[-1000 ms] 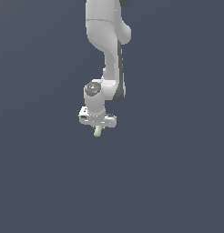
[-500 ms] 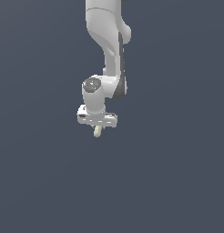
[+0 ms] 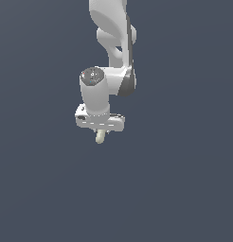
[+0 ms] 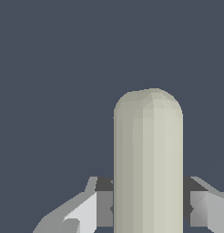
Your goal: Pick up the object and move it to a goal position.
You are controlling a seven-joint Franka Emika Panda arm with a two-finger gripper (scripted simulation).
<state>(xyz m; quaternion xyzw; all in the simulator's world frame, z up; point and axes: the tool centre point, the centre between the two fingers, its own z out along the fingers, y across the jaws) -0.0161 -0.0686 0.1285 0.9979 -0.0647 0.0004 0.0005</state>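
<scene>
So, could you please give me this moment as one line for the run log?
phase: carry | claw: shut on cream cylinder | cylinder: rounded end protruding past fingers | goal marker: none visible

Pale cream object (image 3: 100, 137), white gripper (image 3: 100, 133) with dark grey pads (image 4: 104, 184)

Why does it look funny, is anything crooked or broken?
Nothing looks broken. The white gripper holds the small pale cream cylinder between its fingers, rounded end poking out below, with only plain dark grey background around it.
</scene>
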